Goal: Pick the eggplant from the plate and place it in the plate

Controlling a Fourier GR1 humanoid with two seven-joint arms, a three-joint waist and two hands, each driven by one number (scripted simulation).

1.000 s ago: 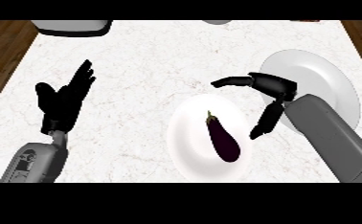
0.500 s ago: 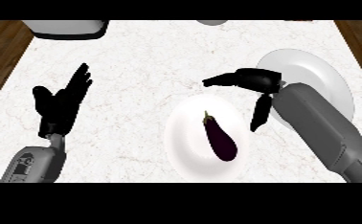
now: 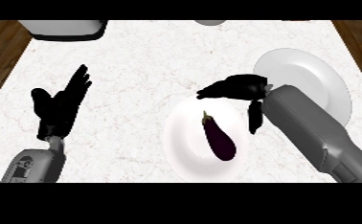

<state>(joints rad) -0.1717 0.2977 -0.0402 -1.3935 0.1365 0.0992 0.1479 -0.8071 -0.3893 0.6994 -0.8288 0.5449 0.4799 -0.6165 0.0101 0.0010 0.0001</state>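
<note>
Shift since earlier: my right hand (image 3: 237, 88) is moving left and closer to me, and it is now hanging over the far rim of the near white round plate (image 3: 182, 144) rather than off to its right.
Right hand: it is staying open. The fingers are stretching leftward and the thumb is pointing down beside the plate's right rim. It is holding nothing and is not yet touching the eggplant.
Eggplant: the dark purple, glossy, elongated eggplant (image 3: 219, 138) is lying flat on the near plate, right of its centre. Its thin stem end is pointing away from me, toward my fingers, and its fat end is lying closer to me.
Handling: I am judging it light, fairly stiff and smooth-skinned, so it is likely to slip or roll under a careless touch. It is not fragile.
Hold: I am planning to curl round the thick middle of the body, fingers on one side and thumb on the other, and to avoid the narrow stem neck.
Destination: the far white round plate (image 3: 300, 70) is sitting to the right, partly hidden by my grey forearm. I cannot tell whether the two rims are touching.
Left hand: my left hand (image 3: 60, 104) is resting open at the view's left over the white marble counter (image 3: 141, 60), well apart from both plates.
</note>
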